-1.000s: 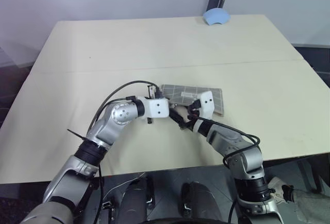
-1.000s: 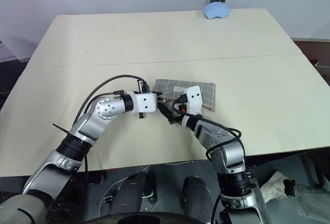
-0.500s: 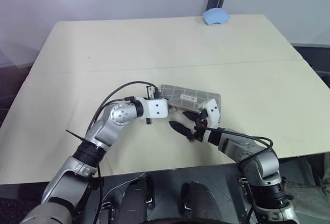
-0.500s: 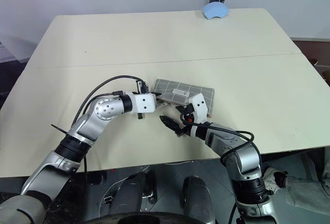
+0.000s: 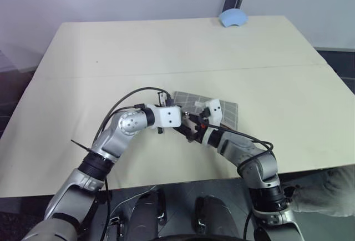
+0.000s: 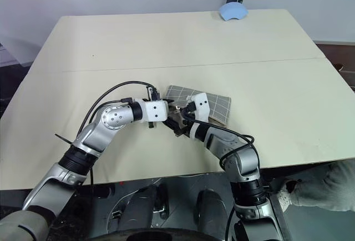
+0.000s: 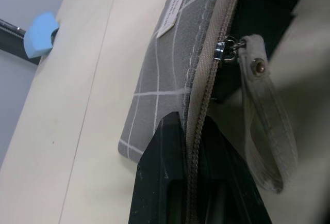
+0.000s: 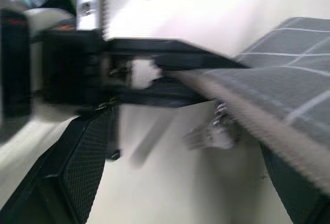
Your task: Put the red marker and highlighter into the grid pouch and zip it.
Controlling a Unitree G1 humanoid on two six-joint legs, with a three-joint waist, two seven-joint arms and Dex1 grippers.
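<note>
1. Two black fingers (image 7: 170, 182) of the left gripper (image 7: 192, 177) clamp the grid pouch (image 5: 213, 109) at its zipper-edge corner, steadying it.
2. Right gripper (image 8: 170, 182), jaws spread, straddles the zipper pull (image 7: 260, 110).
3. Pouch sits toward the table's (image 5: 111, 52) near edge; marker and highlighter presumably inside.

Pale cream worktop (image 5: 111, 52), wide, with a thin seam running across its middle. Grey grid pouch (image 5: 228, 111) lying near the front edge, white label up, zipper edge toward the robot. Small blue object (image 5: 233, 17) well apart at the far edge, right of centre.
</note>
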